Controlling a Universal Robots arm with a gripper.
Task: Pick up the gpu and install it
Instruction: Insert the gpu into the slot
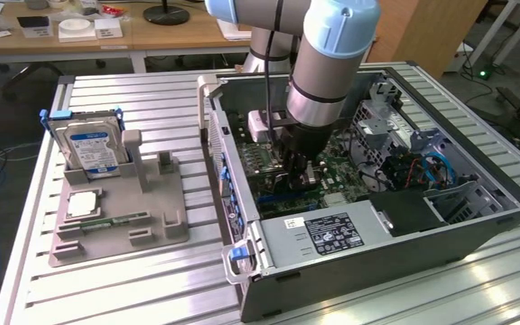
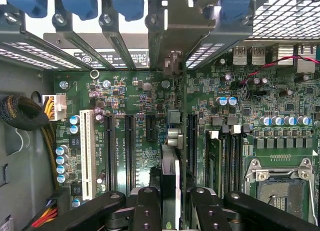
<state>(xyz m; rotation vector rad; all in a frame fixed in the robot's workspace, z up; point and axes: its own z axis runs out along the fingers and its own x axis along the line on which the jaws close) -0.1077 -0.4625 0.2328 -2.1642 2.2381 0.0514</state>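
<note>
**A:** Ribbed aluminium bench [image 1: 116, 284], wooden desks behind it, and an open computer case [image 1: 477, 223] lying on its side. Where's the pincer?

**B:** Down inside the case. The gripper [image 2: 170, 203] is clenched on the gpu [image 2: 170, 181], which I see edge-on as a thin dark card standing upright between the black fingers [image 2: 146, 206]. In the exterior view the gripper [image 1: 298, 177] is low over the board, the arm's grey sleeve rising above it.

**A:** Why held on edge like that?

**B:** Judging by the layout, so its lower edge can meet a slot. The card runs parallel to the long black expansion slots [image 2: 129, 146] on the green motherboard [image 2: 235, 91], and its far end points toward the metal bracket [image 2: 172, 36] at the rear slot openings. Whether it is seated yet, I can't tell.

**A:** And further out?

**B:** An empty processor socket [image 2: 280, 186] sits to one side. Outside the case, at the exterior view's left, a grey parts holder [image 1: 120, 217] carries a hard drive [image 1: 93, 149] standing upright in its cradle, plus a flat chip [image 1: 81, 203] lying near it.
</note>
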